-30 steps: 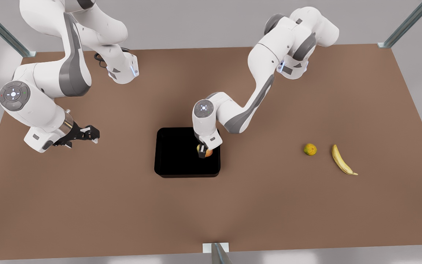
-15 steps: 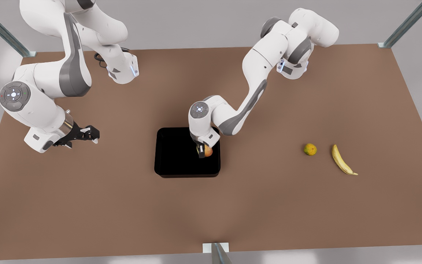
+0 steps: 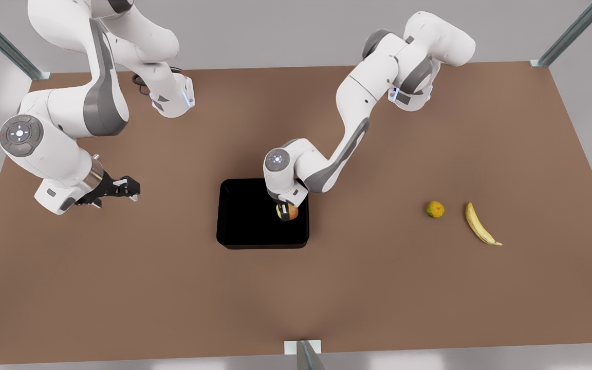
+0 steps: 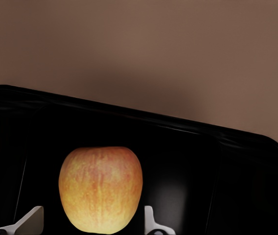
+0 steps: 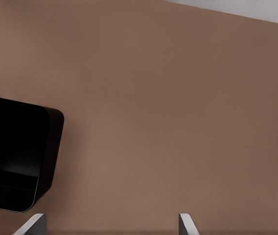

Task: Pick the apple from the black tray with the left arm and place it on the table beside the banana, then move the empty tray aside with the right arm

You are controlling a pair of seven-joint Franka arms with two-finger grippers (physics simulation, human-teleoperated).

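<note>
Left hand [image 3: 286,212] low, fingers [image 4: 151,223] spread wide; right hand [image 3: 121,188] open, waiting well apart.

One black tray [image 3: 255,226] lies on the one brown worktop [image 3: 296,298]. Three fruits in all: one apple [image 3: 291,211] inside the tray, one smaller yellow-green round fruit [image 3: 435,209] and one banana [image 3: 480,224] well off the tray. Two white arms.
</note>
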